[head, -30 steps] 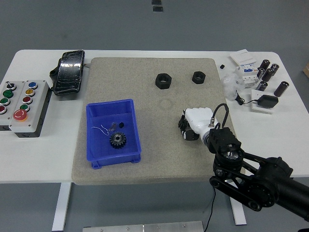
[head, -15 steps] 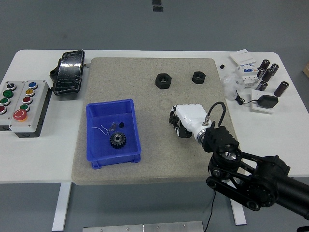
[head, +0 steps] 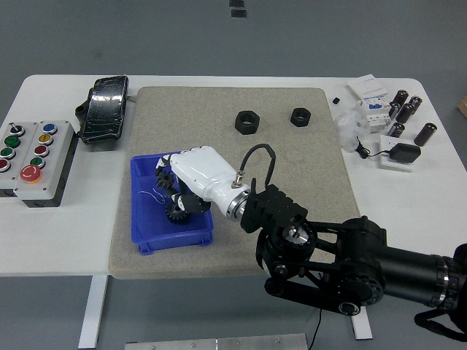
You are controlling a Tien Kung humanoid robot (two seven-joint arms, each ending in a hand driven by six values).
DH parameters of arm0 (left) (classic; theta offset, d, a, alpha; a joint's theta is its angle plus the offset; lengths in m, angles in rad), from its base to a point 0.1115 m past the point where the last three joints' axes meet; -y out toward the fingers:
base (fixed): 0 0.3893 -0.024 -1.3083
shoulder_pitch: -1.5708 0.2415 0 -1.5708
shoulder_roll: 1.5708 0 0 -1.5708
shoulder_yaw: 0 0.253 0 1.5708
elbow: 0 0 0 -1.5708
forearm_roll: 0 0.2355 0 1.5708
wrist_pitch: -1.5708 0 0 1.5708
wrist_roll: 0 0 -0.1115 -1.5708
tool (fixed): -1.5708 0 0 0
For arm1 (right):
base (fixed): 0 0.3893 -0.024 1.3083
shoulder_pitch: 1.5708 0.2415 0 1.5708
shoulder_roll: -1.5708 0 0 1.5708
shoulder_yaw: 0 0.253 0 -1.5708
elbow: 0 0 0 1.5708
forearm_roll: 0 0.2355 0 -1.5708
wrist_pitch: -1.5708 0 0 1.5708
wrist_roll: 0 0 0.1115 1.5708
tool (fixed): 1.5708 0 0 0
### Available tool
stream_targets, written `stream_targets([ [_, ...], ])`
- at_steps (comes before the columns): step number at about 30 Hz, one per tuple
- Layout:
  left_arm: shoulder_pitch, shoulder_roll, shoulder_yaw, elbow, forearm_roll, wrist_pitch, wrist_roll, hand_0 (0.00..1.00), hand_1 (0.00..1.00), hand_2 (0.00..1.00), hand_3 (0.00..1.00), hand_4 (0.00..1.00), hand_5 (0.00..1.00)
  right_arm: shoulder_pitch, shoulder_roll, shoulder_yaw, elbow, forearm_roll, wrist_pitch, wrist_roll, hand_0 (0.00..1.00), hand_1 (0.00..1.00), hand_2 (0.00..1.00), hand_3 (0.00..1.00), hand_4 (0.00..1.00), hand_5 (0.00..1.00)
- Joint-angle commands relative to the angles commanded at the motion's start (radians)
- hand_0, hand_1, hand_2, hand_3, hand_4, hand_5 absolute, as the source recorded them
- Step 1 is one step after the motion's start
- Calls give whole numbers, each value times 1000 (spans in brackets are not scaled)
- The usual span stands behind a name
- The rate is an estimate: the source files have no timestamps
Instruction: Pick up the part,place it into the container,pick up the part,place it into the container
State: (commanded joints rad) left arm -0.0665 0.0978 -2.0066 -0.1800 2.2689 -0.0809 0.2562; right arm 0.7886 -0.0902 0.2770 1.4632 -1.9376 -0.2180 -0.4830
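Observation:
My right hand (head: 174,191), white with black joints, reaches in from the lower right and hangs over the blue container (head: 143,219) on the grey mat. Its fingers are curled on a small black gear (head: 163,179), held just above the container's inside. A second black gear (head: 176,212) lies in the container, partly hidden under my fingers. Two black hex nuts (head: 246,121) (head: 300,116) lie on the mat at the far side. The left arm is out of view.
A grey button box (head: 36,157) and a black foot pedal (head: 104,108) stand at the left. Small black cylinders, a white breaker and a black adapter (head: 403,153) crowd the far right corner. My black forearm (head: 343,255) crosses the mat's near right part.
My right hand has swung left from the mat's right middle to above the blue container, carrying the gear with it. The nuts and the gear in the container have not moved.

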Motion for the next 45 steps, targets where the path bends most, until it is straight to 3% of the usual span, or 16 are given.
stream_targets([
  [2, 0, 1, -1, 0, 0, 0, 1, 664, 611, 557, 612, 664, 307, 10, 8, -13, -7, 6, 5, 1, 564, 521, 281, 410, 223, 82],
  [3, 0, 0, -2, 0, 0, 0, 1, 664, 611, 557, 612, 665, 308, 13, 11, -18, -12, 7, 10, 0, 592, 537, 286, 487, 255, 18],
  [8, 3, -1, -6, 0, 0, -1, 3, 664, 611, 557, 612, 665, 308, 13, 19, -25, -33, -1, 38, -19, 592, 537, 286, 487, 255, 18],
  [9, 3, -1, -6, 0, 0, -1, 4, 664, 611, 557, 612, 665, 308, 13, 20, -26, -36, -5, 43, -22, 599, 546, 277, 675, 257, 2],
  [14, 2, -1, -5, 0, 0, -2, 3, 664, 611, 557, 612, 665, 308, 11, 22, -26, -47, -32, 69, -41, 599, 546, 277, 675, 257, 2],
  [15, 1, -1, -4, 0, 0, -2, 3, 664, 611, 557, 612, 665, 309, 11, 22, -26, -48, -34, 74, -44, 594, 545, 262, 718, 301, 47],
  [21, 1, -1, -4, 0, 0, -3, 2, 664, 611, 557, 612, 665, 309, 8, 20, -13, -53, -40, 88, -52, 594, 545, 262, 718, 301, 47],
  [22, 1, -1, -5, 0, 0, -2, 2, 664, 611, 557, 611, 662, 312, 7, 19, -9, -53, -42, 90, -54, 584, 542, 260, 714, 372, 130],
  [33, 3, 0, -6, 0, 0, 0, 1, 664, 611, 557, 612, 658, 314, 2, 8, 22, -54, -60, 130, -70, 579, 564, 276, 734, 413, 133],
  [34, 3, 0, -6, 0, 0, 0, 1, 663, 611, 556, 611, 655, 313, 1, 8, 22, -54, -61, 132, -71, 572, 567, 275, 736, 427, 208],
  [36, 2, 0, -5, 0, 0, 0, 1, 663, 611, 556, 611, 655, 313, -2, 6, 29, -53, -66, 132, -71, 572, 567, 275, 736, 427, 208],
  [40, 2, 0, -1, 0, 0, -1, 0, 663, 612, 556, 610, 657, 311, -12, -5, 82, -41, -84, 108, -68, 564, 569, 296, 723, 465, 245],
  [45, 3, -1, -3, 0, 0, -1, -1, 663, 612, 556, 610, 657, 311, -42, -38, 185, -30, -98, 45, -53, 564, 569, 296, 723, 465, 245],
])
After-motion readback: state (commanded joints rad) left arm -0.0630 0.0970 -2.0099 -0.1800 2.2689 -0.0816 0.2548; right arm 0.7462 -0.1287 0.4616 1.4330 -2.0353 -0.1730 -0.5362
